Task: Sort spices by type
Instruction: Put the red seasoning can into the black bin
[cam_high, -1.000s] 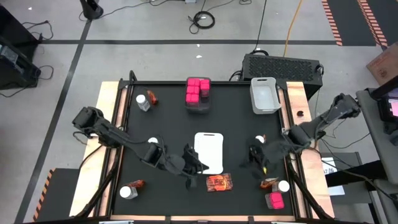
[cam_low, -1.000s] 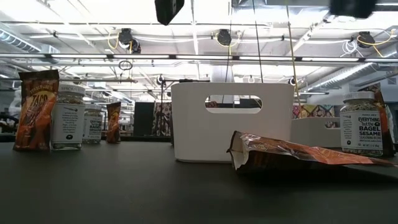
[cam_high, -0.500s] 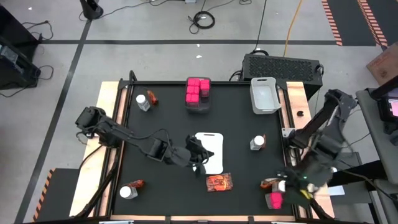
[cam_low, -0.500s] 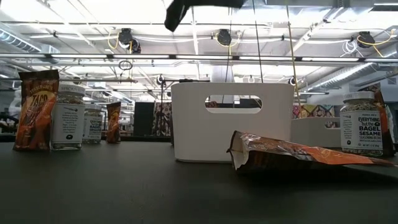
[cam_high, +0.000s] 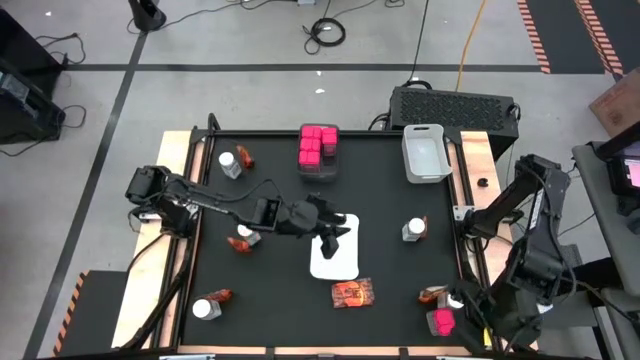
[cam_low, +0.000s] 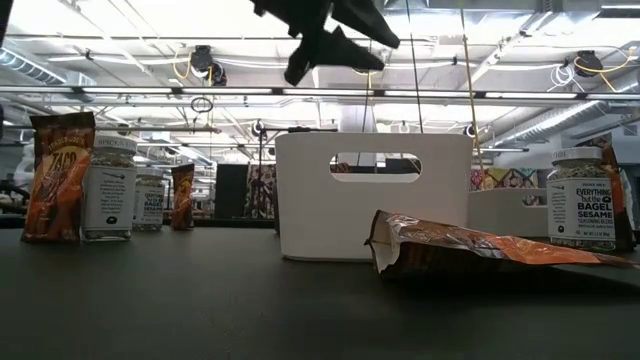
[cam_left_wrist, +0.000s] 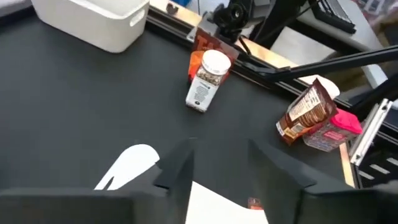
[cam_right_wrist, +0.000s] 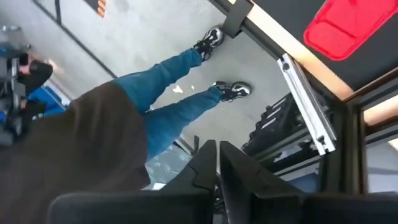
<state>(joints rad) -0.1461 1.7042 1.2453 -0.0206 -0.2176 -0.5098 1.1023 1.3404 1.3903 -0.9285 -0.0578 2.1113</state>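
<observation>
— Where are the spices, going by the left gripper's fingers (cam_left_wrist: 177, 171)?

— A clear jar (cam_left_wrist: 206, 81) with a white cap stands upright well ahead of them, an orange packet (cam_left_wrist: 204, 43) behind it. Off to one side, another crinkly packet (cam_left_wrist: 308, 112) leans against a pink box (cam_left_wrist: 339, 124). Nothing sits between the fingers.

- R gripper (cam_right_wrist: 217, 163): both dark fingers pressed together, nothing between them.
- Beyond fingers: floor, w/ person (cam_right_wrist: 106, 130) standing; blue jeans, dark sneakers, brown top.
- Table edge (cam_right_wrist: 292, 46): wood strip + metal frame.
- Pink box (cam_right_wrist: 348, 25) on black tabletop, near that edge.
</observation>
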